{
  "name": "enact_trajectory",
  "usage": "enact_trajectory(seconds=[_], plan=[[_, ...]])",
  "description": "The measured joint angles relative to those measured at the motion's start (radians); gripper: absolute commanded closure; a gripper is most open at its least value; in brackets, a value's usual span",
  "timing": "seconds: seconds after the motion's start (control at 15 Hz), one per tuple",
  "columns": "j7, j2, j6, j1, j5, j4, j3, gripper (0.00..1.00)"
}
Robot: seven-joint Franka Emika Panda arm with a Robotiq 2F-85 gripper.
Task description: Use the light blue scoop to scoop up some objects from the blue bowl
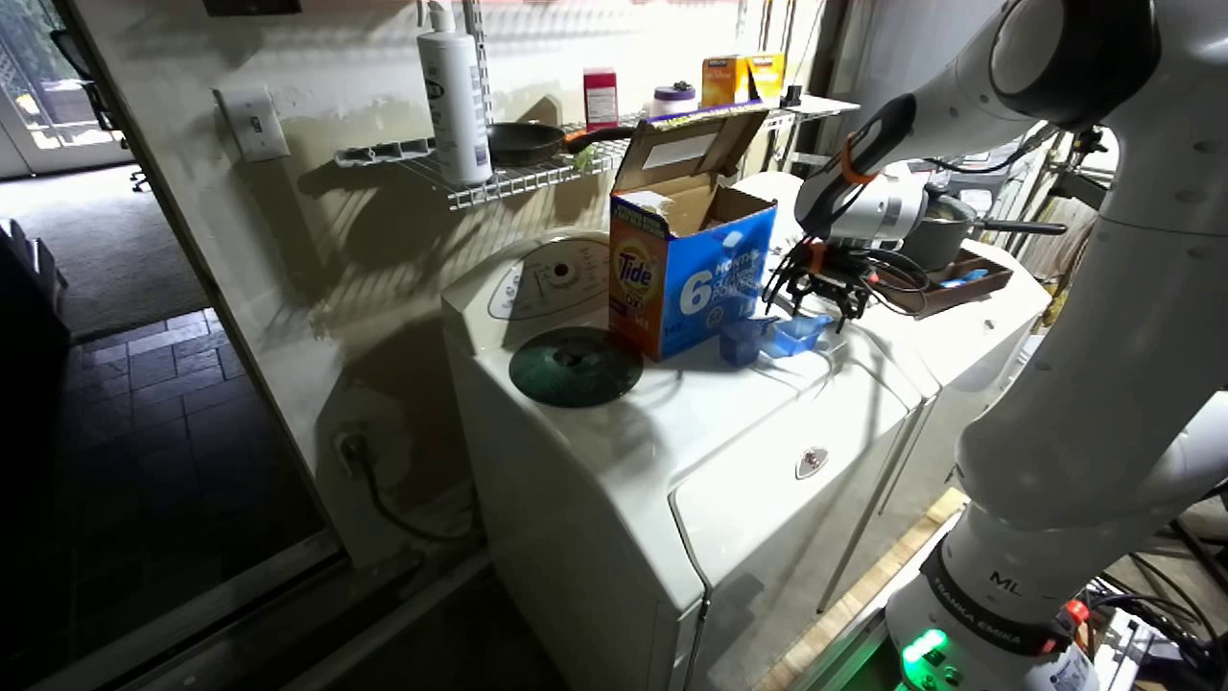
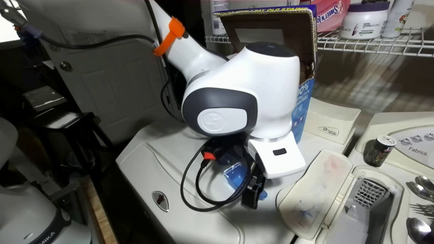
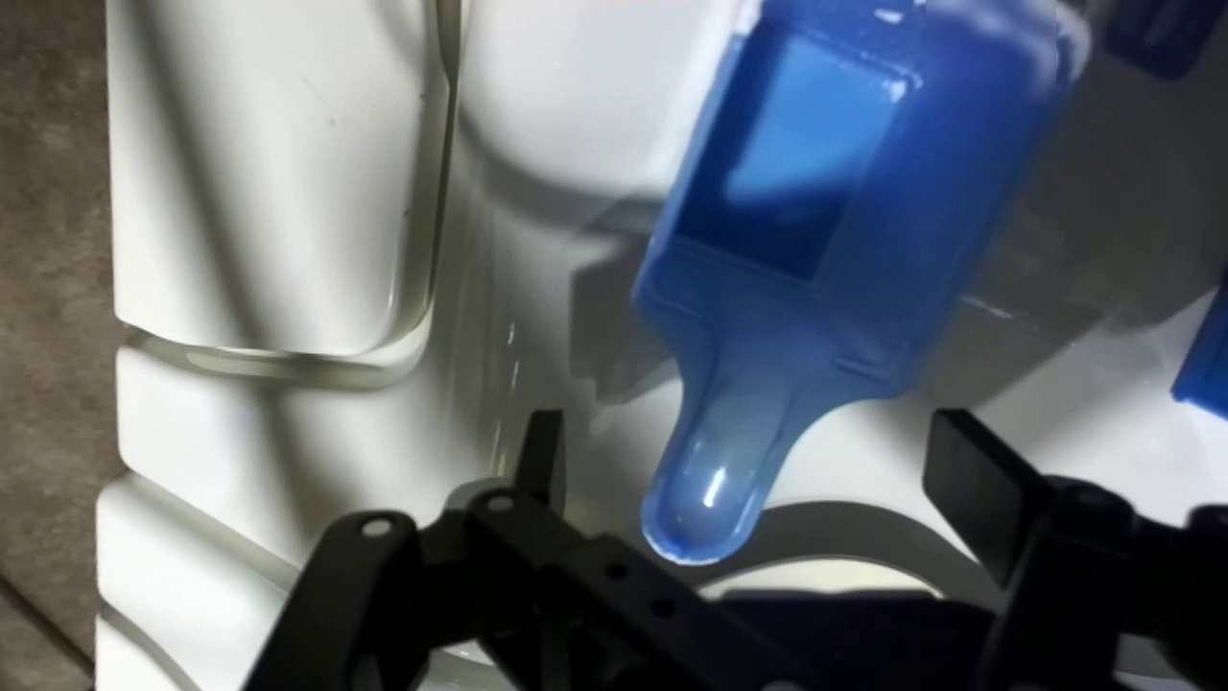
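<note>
White washer [image 1: 691, 413] carries it all; Tide box [image 1: 720, 278] stands on top w/ its flap up. Blue bowl [image 1: 576, 392] sits just beside the box, on the opp. side from the scoop; contents too dark to ID. Gripper [image 3: 743, 441] has its jaws spread wide & holds nothing. Light blue scoop [image 3: 863, 221] rests on the washer nr the box, handle end twd the gripper, so the step in hand is prob. the pickup, scooping yet to come. Darker blue cup-like piece [image 1: 741, 343] is just beside it; approach w/o knocking that. Handle [image 3: 710, 480] shows btwn the fingers [image 3: 979, 489] in the wrist view, off-centre & slanted; depth hard to tell. To do it well: shift a touch so the handle is centred, turn the wrist a bit so both pads meet its sides flat, go down w/o pressing on the washer, then close gently. Grip farther up twd the cup, not at the rounded tip, as smooth plastic may well slip or twist; check hold b4 lifting, & keep the cup's mouth up for an easy tilt into the bowl later
</note>
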Motion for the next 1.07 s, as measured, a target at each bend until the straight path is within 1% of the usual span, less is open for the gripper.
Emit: enact_trajectory(seconds=[0.2, 0.27, 0.33, 0.4, 0.47, 0.53, 0.67, 0.73, 0.8, 0.87, 1.0, 1.07], plan=[[0.007, 0.012, -0.012, 0.002, 0.007, 0.015, 0.0, 0.54], [0.01, 0.017, -0.014, 0.003, 0.008, 0.019, -0.001, 0.4], [0.012, 0.021, -0.018, 0.004, 0.008, 0.022, -0.001, 0.15], [0.014, 0.024, -0.022, 0.005, 0.008, 0.024, -0.003, 0.14], [0.016, 0.027, -0.027, 0.007, 0.008, 0.026, -0.004, 0.09], [0.017, 0.029, -0.035, 0.008, 0.009, 0.029, -0.005, 0.01], [0.017, 0.03, -0.051, 0.009, 0.015, 0.036, -0.006, 0.0], [0.017, 0.03, -0.057, 0.009, 0.02, 0.038, -0.006, 0.09], [0.017, 0.03, -0.063, 0.009, 0.024, 0.04, -0.006, 0.27], [0.017, 0.03, -0.07, 0.009, 0.028, 0.043, -0.006, 0.29], [0.017, 0.03, -0.081, 0.009, 0.033, 0.047, -0.006, 0.41], [0.017, 0.03, -0.083, 0.009, 0.034, 0.048, -0.006, 0.5]])
